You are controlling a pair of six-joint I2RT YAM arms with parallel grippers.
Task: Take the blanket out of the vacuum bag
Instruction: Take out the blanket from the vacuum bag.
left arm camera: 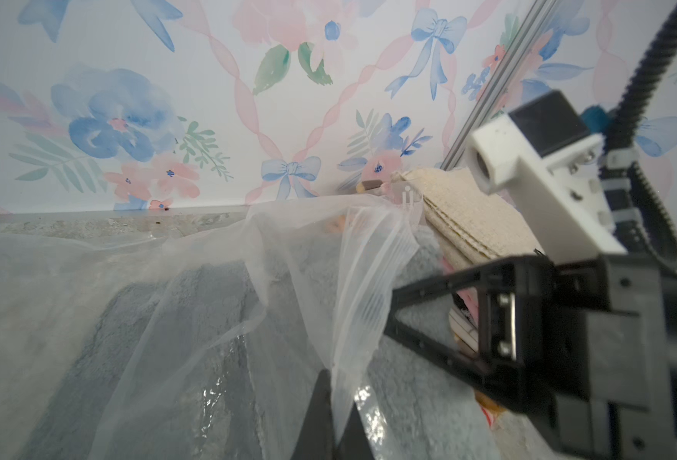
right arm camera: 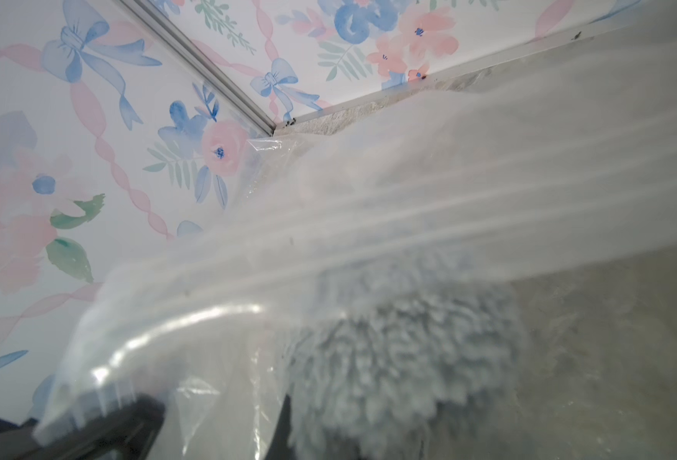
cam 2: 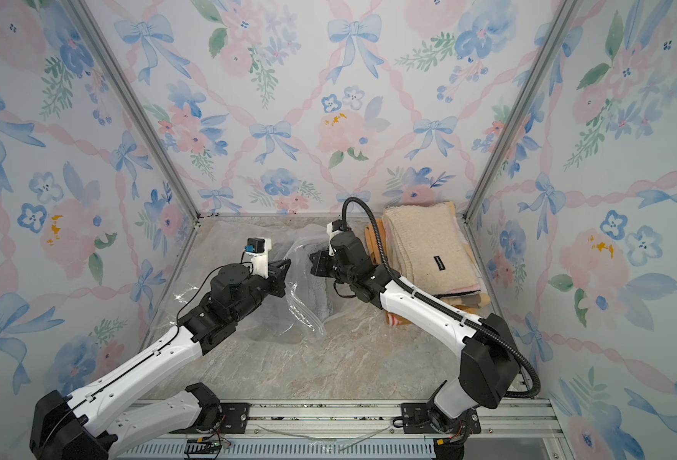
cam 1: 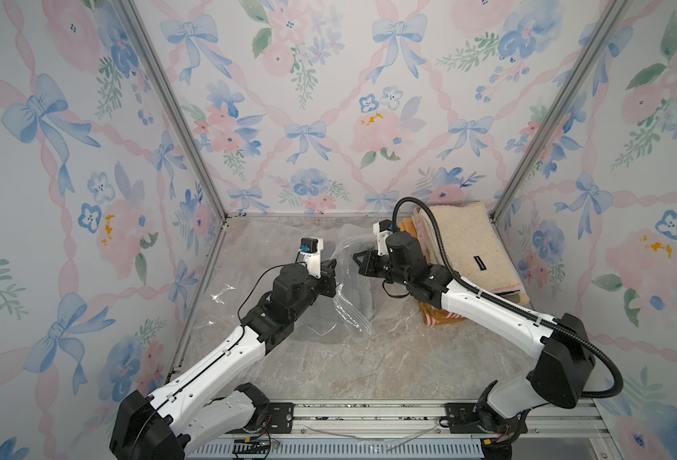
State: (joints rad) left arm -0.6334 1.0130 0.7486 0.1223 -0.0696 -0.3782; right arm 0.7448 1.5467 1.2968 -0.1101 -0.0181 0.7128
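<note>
Zip edge of vacuum bag [cam 1: 277, 247], clamped in my left claw [cam 1: 333, 263]; grey blanket inside, gripped by my right claw [cam 1: 356, 257]; table [cam 1: 368, 358] stretches toward my bases.

A lab test booth: floral-papered panels [cam 1: 329, 99] in aluminium framing [cam 1: 174, 107] enclose a marble-look tabletop [cam 1: 368, 358].

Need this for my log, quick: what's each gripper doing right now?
Left gripper: closed, pinching the vacuum bag at its zip edge.
Right gripper: closed, apparently gripping the grey blanket.
</note>
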